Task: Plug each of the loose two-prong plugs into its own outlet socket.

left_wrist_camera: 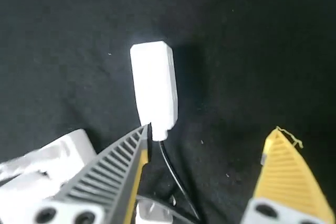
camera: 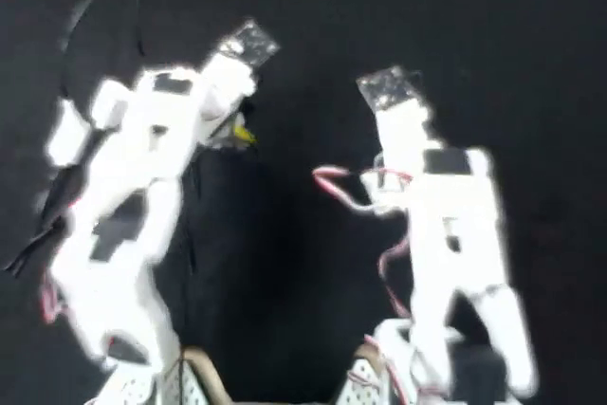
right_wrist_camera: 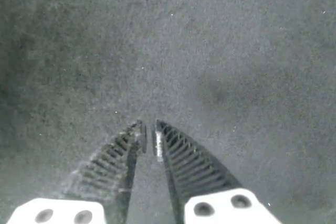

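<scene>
A white two-prong plug (left_wrist_camera: 153, 87) lies on the black cloth, its black cord (left_wrist_camera: 169, 169) trailing back under my left gripper (left_wrist_camera: 210, 130). That gripper is open, and its grey finger (left_wrist_camera: 118, 171) has its tip right at the plug's cord end. The yellow finger (left_wrist_camera: 283, 174) stands well off to the side. In the high view the yellow tip (camera: 242, 134) peeks out under the left arm (camera: 142, 168). My right gripper (right_wrist_camera: 148, 129) hangs over bare black cloth with its fingers nearly together and nothing between them.
The right arm (camera: 441, 215) stands to the right of the left arm, with red and white wires (camera: 341, 187) looping beside it. A white block (left_wrist_camera: 44, 169) sits beside the grey finger. Black cloth (camera: 313, 35) covers the table.
</scene>
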Controlling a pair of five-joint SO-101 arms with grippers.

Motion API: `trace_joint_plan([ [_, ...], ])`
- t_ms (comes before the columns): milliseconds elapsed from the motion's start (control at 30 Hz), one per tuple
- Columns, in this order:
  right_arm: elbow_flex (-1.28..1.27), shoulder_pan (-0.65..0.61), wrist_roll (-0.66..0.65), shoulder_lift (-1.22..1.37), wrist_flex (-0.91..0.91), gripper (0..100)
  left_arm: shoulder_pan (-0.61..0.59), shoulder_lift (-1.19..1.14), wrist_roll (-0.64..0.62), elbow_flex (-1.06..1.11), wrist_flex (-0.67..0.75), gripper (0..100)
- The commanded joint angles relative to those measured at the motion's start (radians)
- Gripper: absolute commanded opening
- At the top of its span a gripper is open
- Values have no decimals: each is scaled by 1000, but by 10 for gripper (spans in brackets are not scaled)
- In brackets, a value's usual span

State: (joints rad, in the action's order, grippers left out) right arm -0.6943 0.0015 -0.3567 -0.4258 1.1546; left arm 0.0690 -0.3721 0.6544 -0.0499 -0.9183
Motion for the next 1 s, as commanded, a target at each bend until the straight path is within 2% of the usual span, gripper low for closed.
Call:
trace_joint_plan([
  [0, 8, -14, -8, -2, -14, 26, -28, -143, 0, -294, -121, 332],
  [233, 7, -14, -8, -2, -14, 26, -47, -423, -63, -694, -311, 323],
  [300, 5, -14, -8, -2, -14, 26, -47, -483, -63, -774, -359, 270],
  [500, 4, -14, -8, -2, -20, 26, -44, -588, -63, -1000, -568, 30],
  [833, 4, -14, -8, -2, -20, 26, -44, -658, -57, -1237, -838, 30],
  [967, 4, -14, -8, -2, -20, 26, -50, -649, -57, -1198, -844, 30],
])
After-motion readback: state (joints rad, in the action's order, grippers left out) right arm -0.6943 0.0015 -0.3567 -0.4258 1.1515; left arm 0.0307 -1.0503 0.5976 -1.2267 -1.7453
